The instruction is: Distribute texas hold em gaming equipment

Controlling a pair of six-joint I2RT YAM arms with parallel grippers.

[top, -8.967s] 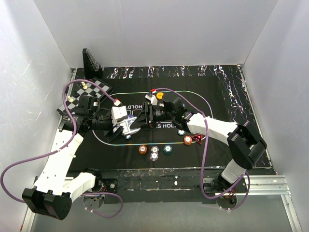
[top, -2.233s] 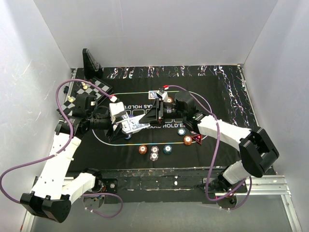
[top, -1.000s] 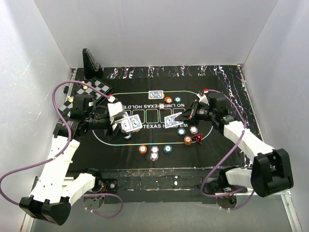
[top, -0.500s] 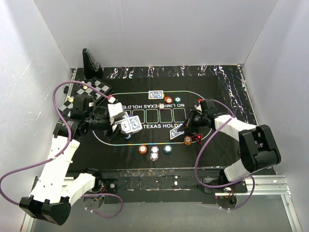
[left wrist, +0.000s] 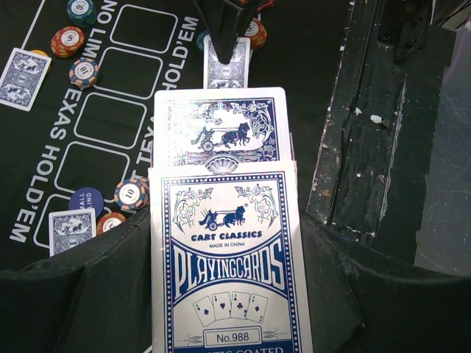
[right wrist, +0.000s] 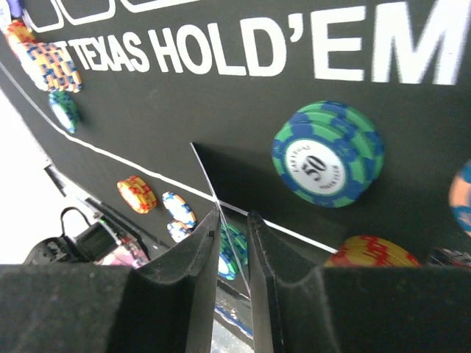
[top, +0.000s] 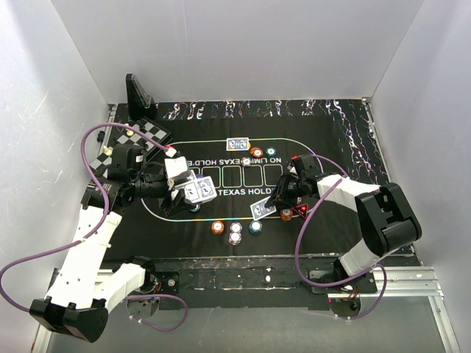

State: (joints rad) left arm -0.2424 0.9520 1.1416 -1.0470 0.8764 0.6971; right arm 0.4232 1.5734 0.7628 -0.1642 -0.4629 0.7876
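Fingers of the left arm (left wrist: 96,294) are clamped on a blue-and-white pack of playing cards (left wrist: 224,294) above the black printed mat (top: 346,169). Rightward, one patterned-back card (top: 263,209) is seen edge-on between the slightly parted right fingers (right wrist: 173,287), near a green-and-blue round chip stack (right wrist: 327,165).

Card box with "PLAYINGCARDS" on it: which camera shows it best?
The left wrist view: the card box is large and close, its printing readable, a card showing above it. The top view shows it small, the print unreadable; the right wrist view misses it.
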